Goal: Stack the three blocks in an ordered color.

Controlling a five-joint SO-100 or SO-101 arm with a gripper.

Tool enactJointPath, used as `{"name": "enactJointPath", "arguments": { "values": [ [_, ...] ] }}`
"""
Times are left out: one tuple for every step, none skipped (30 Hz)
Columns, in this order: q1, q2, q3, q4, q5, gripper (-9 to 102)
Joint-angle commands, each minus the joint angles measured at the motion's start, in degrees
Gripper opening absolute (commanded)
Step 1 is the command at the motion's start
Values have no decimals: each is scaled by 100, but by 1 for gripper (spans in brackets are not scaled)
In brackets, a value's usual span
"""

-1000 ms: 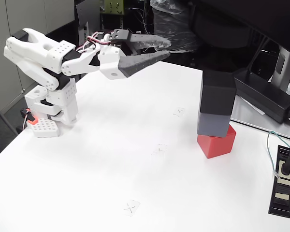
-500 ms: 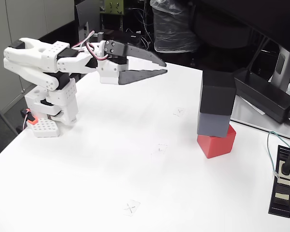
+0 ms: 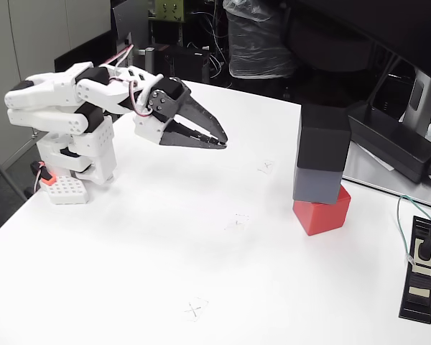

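You have the stack right of centre: black block (image 3: 323, 136) on grey block (image 3: 317, 183) on red block (image 3: 322, 213). The gripper (image 3: 221, 140) hangs well left; power brick (image 3: 395, 140) behind, power strip (image 3: 420, 269) right

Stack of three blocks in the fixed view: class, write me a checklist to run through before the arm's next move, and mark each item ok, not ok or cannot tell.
1. All three blocks are in one tower: ok. The black block sits on the grey block, which sits on the red block.
2. Blocks sit squarely: not ok. The red block is turned relative to the grey one and juts out at the right.
3. The gripper is away from the tower: ok, well to the left above the table.
4. Fingers hold nothing: ok, tips nearly together.
5. The power brick clears the tower: cannot tell, it lies close behind.
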Motion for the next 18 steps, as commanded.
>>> {"name": "enactJointPath", "arguments": {
  "values": [
    [-246, 62, -53, 475, 299, -1],
    [-343, 62, -53, 606, 352, -1],
    [-431, 62, -53, 747, 387, -1],
    [-475, 70, -53, 861, 422, -1],
    [-501, 70, -53, 976, 457, -1],
    [-519, 70, -53, 1063, 501, -1],
    [-510, 79, -53, 1107, 545, -1],
    [-501, 88, -53, 1143, 580, -1],
    [-475, 141, -53, 1178, 615, -1],
    [-448, 220, -62, 1230, 650, -1],
    [-422, 272, -62, 1266, 668, -1],
    [-396, 325, -70, 1318, 703, -1],
    [-369, 360, -70, 1389, 721, -1],
    [-352, 387, -70, 1459, 738, -1],
    [-334, 404, -70, 1529, 747, -1],
    [-325, 404, -70, 1547, 747, -1],
    [-316, 413, -70, 1564, 747, -1],
    [-316, 413, -70, 1573, 747, -1]
  ]
}}
